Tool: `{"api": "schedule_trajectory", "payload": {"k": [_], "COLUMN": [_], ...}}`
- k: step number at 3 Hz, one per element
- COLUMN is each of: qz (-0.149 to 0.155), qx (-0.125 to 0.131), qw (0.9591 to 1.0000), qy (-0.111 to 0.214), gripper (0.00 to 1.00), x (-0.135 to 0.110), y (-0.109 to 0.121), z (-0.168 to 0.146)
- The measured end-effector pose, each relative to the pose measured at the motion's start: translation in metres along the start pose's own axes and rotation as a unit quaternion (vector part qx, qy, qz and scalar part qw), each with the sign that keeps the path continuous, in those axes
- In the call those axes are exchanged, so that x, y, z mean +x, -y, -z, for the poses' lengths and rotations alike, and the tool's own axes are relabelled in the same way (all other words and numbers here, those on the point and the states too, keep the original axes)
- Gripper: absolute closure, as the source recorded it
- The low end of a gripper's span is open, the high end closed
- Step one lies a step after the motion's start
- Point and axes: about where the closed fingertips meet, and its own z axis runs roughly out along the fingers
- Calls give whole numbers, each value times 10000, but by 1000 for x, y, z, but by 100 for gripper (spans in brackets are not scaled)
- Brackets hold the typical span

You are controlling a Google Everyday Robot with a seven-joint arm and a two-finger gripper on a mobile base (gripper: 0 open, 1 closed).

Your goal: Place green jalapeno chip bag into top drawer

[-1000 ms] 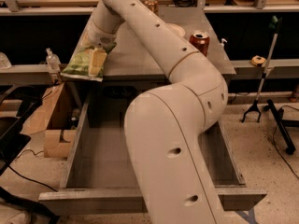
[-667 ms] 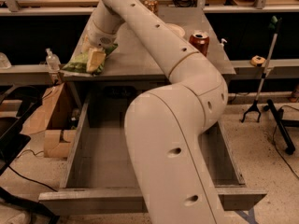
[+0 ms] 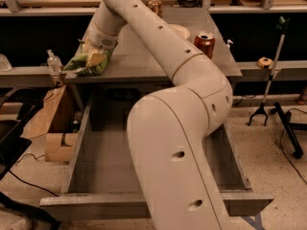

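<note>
Upper left of the frame, at the left edge of the grey surface (image 3: 144, 66), the end effector (image 3: 98, 56) is clenched on the green jalapeno chip bag (image 3: 82, 64), which bunches up under the wrist and hangs partly past the surface's edge. Below it the top drawer (image 3: 76, 143) stands pulled open toward the bottom of the frame, its grey floor bare on the left half.

The robot's pale arm (image 3: 182, 128) sweeps from the lower middle up to the upper left and covers much of the drawer's middle and right side, along with part of the surface. A red soda can (image 3: 205, 43) stands upright on the surface at upper right, a second can (image 3: 154, 5) stands farther back near the top, and a pale round plate (image 3: 181, 31) lies between them, half hidden by the arm. A clear bottle (image 3: 53, 61) stands on a lower shelf just left of the bag, and an open cardboard box (image 3: 53, 128) sits on the floor left of the drawer. A grabber tool (image 3: 268, 80) leans at the right.

The drawer's knob and the grip points on the bag are out of sight, and the bag's print is too small to read.

Compared with a second ago, the bag sits in much the same spot but looks narrower and more crumpled
</note>
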Motion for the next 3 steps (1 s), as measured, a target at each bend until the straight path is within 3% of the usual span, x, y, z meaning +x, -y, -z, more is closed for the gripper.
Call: {"api": "schedule_trajectory", "payload": {"k": [2, 3], "qz": [0, 181], "qx": [0, 209], "qw": [10000, 9996], "qy": [0, 94], "gripper": [100, 100], "x": [-2, -14], "y": [1, 4], "z": [3, 21]}}
